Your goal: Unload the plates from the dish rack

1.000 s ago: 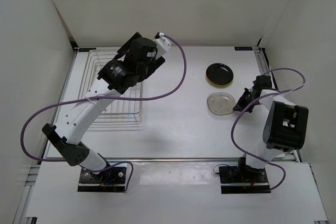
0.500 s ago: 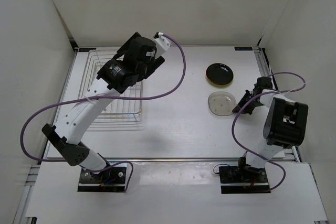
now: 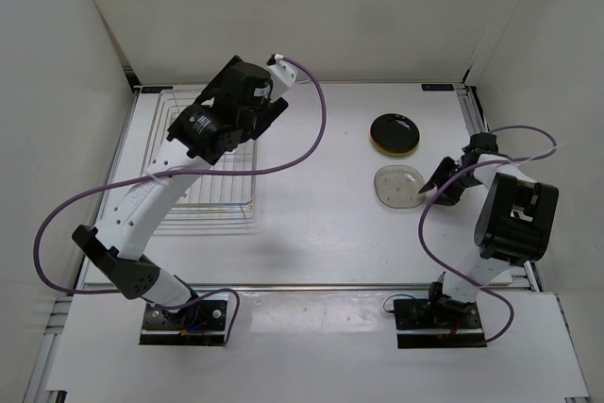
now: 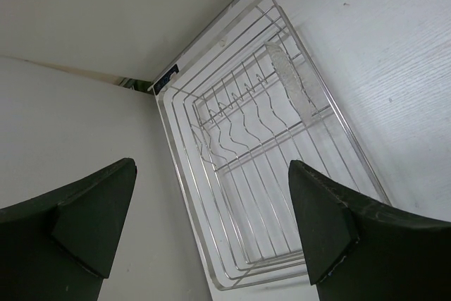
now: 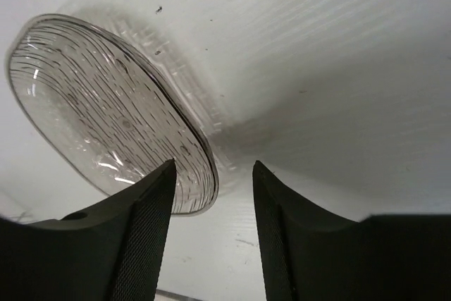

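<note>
Right pincer (image 5: 213, 174) letting go of the clear plate (image 5: 106, 103)

The plate lay flat on the surface (image 3: 311, 214), just in front of the black plate (image 3: 394, 132) and well apart from the rack (image 4: 254, 174); the right pincer stood part-way open, its fingers low at the plate's near rim, one finger just beside that rim; to finish the release well it probably had to widen fully first, then rise straight up and draw back, since a sideways pull could catch the rim and drag or tip the plate toward the black one; the left pincer (image 4: 211, 167) hung wide open above the rack, holding nothing; a pale translucent strip stood on edge among the wires, and whether it was a plate I could not tell; if so, a slow, square approach would suit it.
</note>
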